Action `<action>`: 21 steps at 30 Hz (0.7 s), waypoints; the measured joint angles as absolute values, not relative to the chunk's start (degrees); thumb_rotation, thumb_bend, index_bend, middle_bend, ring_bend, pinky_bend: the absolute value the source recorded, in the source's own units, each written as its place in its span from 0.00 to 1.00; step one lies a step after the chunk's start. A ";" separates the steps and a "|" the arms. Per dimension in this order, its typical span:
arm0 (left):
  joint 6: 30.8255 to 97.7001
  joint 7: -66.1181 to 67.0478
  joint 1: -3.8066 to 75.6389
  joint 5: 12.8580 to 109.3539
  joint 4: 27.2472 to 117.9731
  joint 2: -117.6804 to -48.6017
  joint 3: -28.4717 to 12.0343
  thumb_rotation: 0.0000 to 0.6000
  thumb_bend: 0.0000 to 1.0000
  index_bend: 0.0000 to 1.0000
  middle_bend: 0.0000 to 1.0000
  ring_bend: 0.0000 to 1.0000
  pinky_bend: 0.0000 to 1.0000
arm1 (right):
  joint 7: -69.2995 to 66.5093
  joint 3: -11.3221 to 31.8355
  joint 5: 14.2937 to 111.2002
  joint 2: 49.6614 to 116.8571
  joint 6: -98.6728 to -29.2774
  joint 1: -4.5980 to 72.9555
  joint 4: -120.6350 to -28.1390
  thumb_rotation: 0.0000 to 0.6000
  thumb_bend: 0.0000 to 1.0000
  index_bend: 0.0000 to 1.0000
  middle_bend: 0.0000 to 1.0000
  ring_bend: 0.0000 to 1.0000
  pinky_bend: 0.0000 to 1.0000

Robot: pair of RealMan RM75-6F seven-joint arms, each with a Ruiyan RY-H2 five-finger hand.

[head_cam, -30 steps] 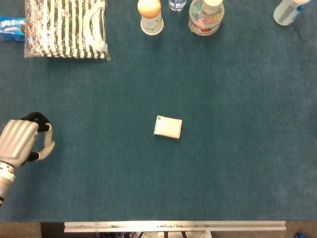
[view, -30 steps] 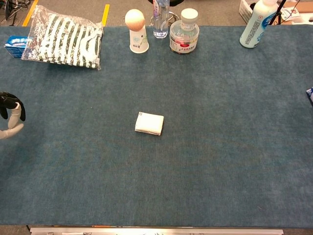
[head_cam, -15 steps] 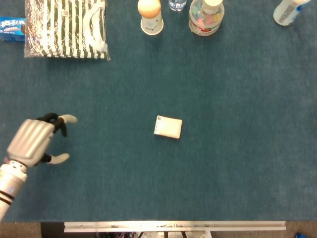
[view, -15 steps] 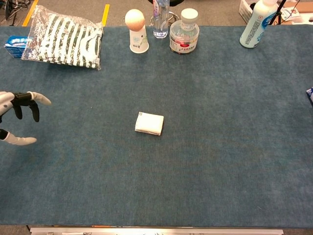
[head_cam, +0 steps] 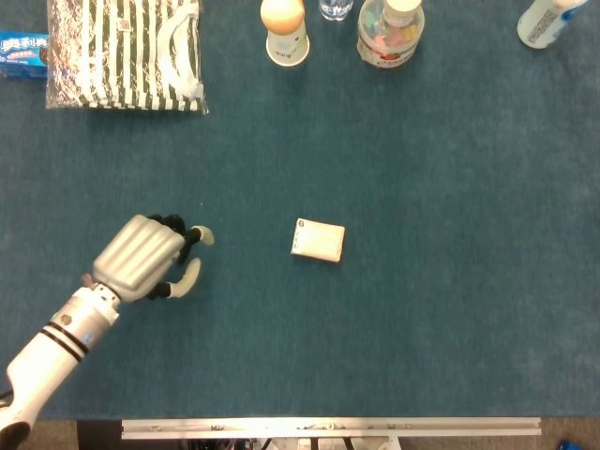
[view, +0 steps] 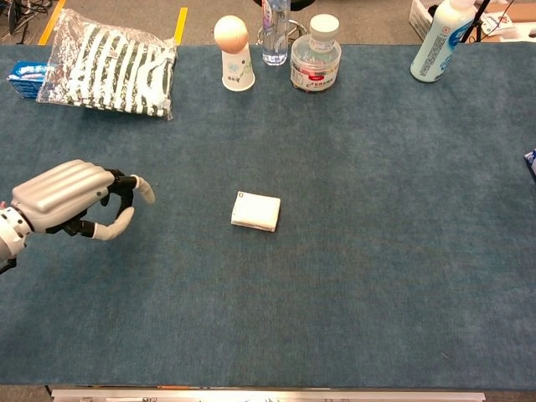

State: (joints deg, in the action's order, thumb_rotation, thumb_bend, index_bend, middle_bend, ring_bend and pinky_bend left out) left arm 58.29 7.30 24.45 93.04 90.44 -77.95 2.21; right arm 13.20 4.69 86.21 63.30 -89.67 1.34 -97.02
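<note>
Nearest, our left hand (head_cam: 150, 260): fingers apart, holding nothing, palm down over the blue mat (head_cam: 450, 319). Right hand: out of sight in both views. Mid-table, at three o'clock from the hand and well apart: small white packet (head_cam: 318, 240), lying flat. Step judged: approach; next calls for reaching rightward. Far edge, twelve o'clock: striped bag (head_cam: 122, 52), cup (head_cam: 285, 33), jar (head_cam: 389, 33).
</note>
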 measured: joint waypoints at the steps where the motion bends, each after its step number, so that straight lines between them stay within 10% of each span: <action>1: 58.09 8.05 24.76 92.96 90.24 -78.36 2.14 0.57 0.60 0.32 0.51 0.32 0.45 | 13.15 4.70 86.22 63.27 -89.70 1.33 -97.05 1.00 0.22 0.59 0.56 0.41 0.45; 10: 57.40 9.86 26.64 92.14 91.14 -79.14 1.94 0.65 0.61 0.32 0.05 0.00 0.04 | 13.47 4.52 86.20 63.36 -89.44 1.35 -96.97 1.00 0.22 0.59 0.56 0.41 0.45; 21: 58.96 9.33 27.77 93.15 89.90 -81.63 1.92 0.59 0.60 0.35 0.00 0.00 0.00 | 13.80 4.46 85.75 63.44 -88.86 1.50 -96.79 1.00 0.22 0.59 0.56 0.41 0.45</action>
